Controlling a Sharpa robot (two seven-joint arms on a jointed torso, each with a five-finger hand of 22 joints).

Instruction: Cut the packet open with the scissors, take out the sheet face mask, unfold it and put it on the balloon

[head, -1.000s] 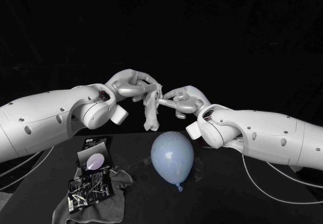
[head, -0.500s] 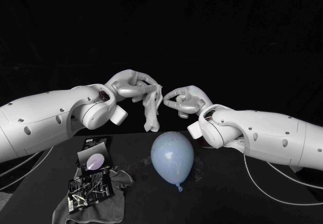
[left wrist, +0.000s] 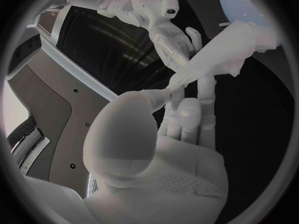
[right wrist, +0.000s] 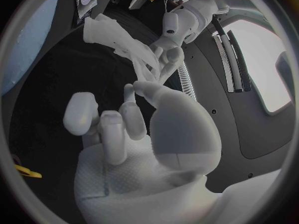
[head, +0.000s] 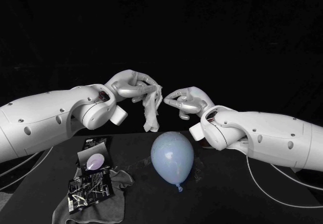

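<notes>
The early steps look finished. The packet (head: 89,185) lies on a grey cloth (head: 94,207) on the table (head: 235,200), off to the balloon's (head: 173,156) side nearest the left arm, and it appears to be emptied, since the face mask (head: 152,109) is out of it.

The left hand (head: 131,86) pinches the mask by its upper end and holds it in the air above the balloon, a little toward the left arm's side. The sheet hangs down as a narrow, bunched strip, with its lower tip well clear of the balloon, so I judge the unfolding has barely begun or not begun at all.

The right hand (head: 186,100) is raised above the balloon on the other side, just beside the mask but not touching it. Its fingers are curled in and nothing sits between them.

The balloon lies on the table below both hands, bare, with its knot pointing toward the robot.

What remains, as I read it, is for the right hand to take a free edge, for both hands to spread the sheet flat, and then for them to lower it onto the balloon.
</notes>
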